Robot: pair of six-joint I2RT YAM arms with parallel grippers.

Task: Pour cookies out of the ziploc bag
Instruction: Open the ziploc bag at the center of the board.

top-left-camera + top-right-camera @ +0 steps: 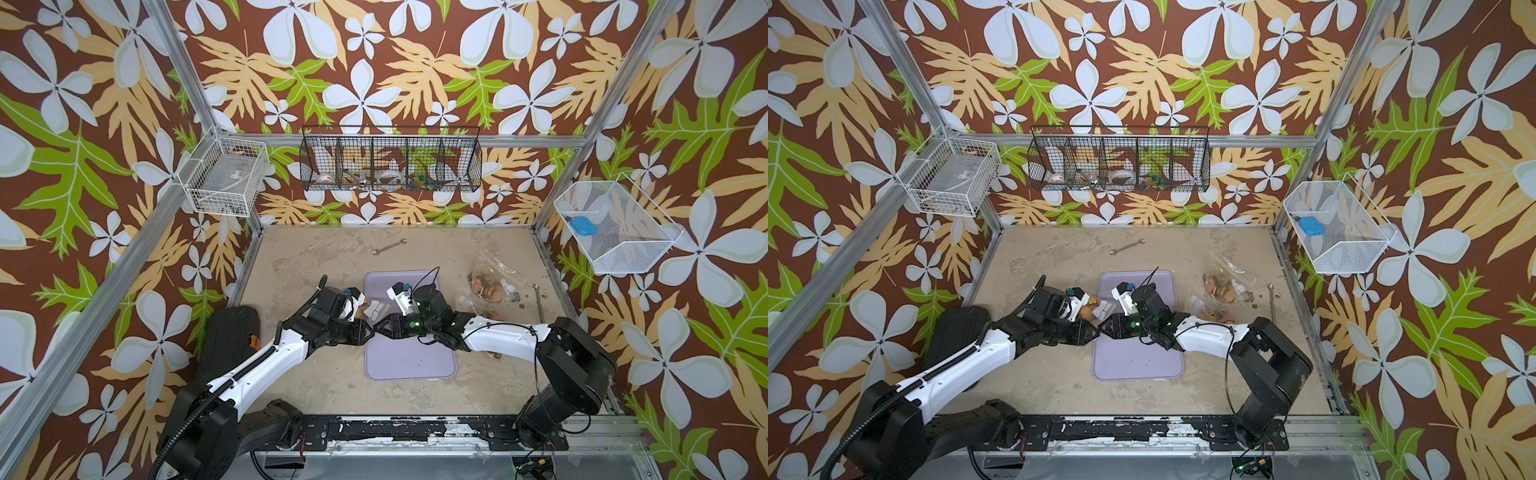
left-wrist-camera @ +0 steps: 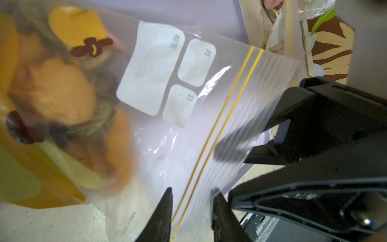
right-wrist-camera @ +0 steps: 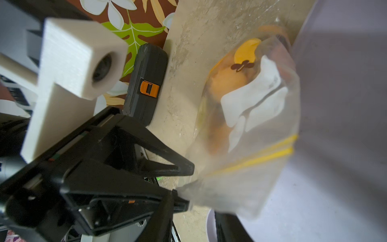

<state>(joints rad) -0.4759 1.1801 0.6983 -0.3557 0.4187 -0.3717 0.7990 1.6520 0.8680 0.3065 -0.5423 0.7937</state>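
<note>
— Clear plastic fills most of our wrist views: the ziploc bag (image 2: pixel 178 146) is at the left edge of the lavender tray (image 1: pixel 409 357), between our two arms. Where are the cookies (image 2: pixel 62 92)?
— Bunched in the bag's closed end, orange, tan and dark brown, away from the mouth. We can see none on the tray.
— So nothing is poured. And our grip?
— Our left end effector (image 2: pixel 191 199) has its jaws apart, one finger on either side of the yellow zip strip (image 2: pixel 219 125). Our right end effector (image 3: pixel 194 204) is apart too, astride the bag's lip. One of its fingers shows through the film, perhaps inside the mouth, though the blur leaves us unsure.
— Is the zip open?
— We cannot tell. We judge that we are at the opening step. Left to do: part the mouth, take a firm hold, then tip the bag over the tray.
— And the other bags (image 1: pixel 488 276) on the surface (image 1: pixel 316 266), to our right?
— Well apart from us, cookies inside.
</note>
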